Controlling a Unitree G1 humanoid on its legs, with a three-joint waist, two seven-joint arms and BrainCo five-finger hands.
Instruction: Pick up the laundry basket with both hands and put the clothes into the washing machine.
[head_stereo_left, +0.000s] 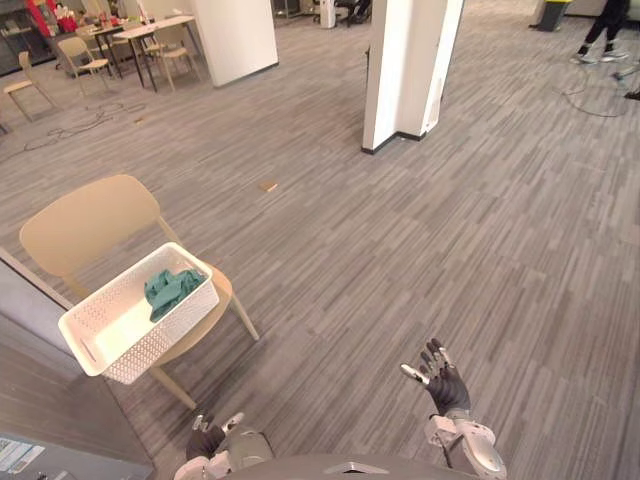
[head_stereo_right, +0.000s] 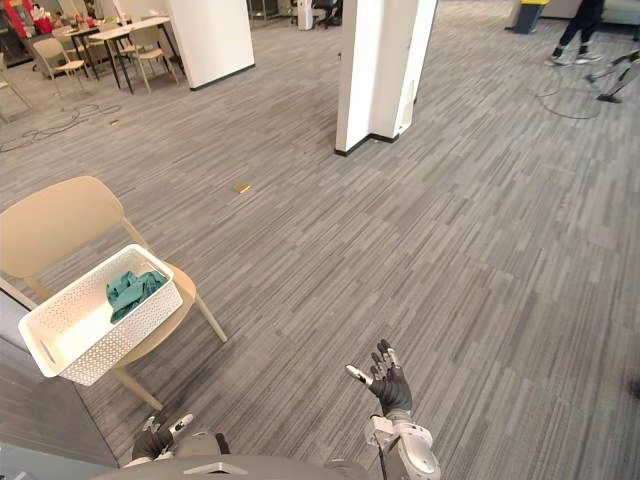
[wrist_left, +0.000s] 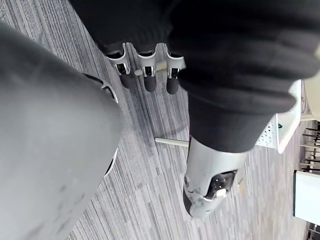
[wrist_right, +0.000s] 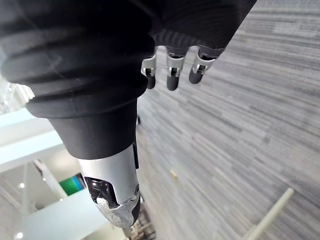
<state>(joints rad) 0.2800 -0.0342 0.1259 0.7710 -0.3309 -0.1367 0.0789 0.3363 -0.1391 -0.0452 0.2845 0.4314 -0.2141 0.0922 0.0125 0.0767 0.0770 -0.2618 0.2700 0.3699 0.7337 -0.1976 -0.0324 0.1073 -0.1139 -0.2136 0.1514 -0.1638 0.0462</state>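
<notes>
A white perforated laundry basket (head_stereo_left: 120, 330) sits on a tan wooden chair (head_stereo_left: 90, 225) at the left, with a green garment (head_stereo_left: 170, 290) bunched in its far end. My right hand (head_stereo_left: 440, 378) is raised over the carpet at the lower right, fingers straight and spread, far from the basket. My left hand (head_stereo_left: 207, 437) hangs low at the bottom edge, below the chair's front leg, fingers relaxed and holding nothing. The basket's corner (wrist_left: 280, 135) shows past the left thumb (wrist_left: 210, 185) in the left wrist view.
A grey cabinet edge (head_stereo_left: 50, 400) stands at the lower left beside the chair. A white pillar (head_stereo_left: 405, 70) rises at the back centre. Tables and chairs (head_stereo_left: 150, 40) stand far back left. A person (head_stereo_left: 605, 30) walks at the far right. A small tan scrap (head_stereo_left: 268, 185) lies on the carpet.
</notes>
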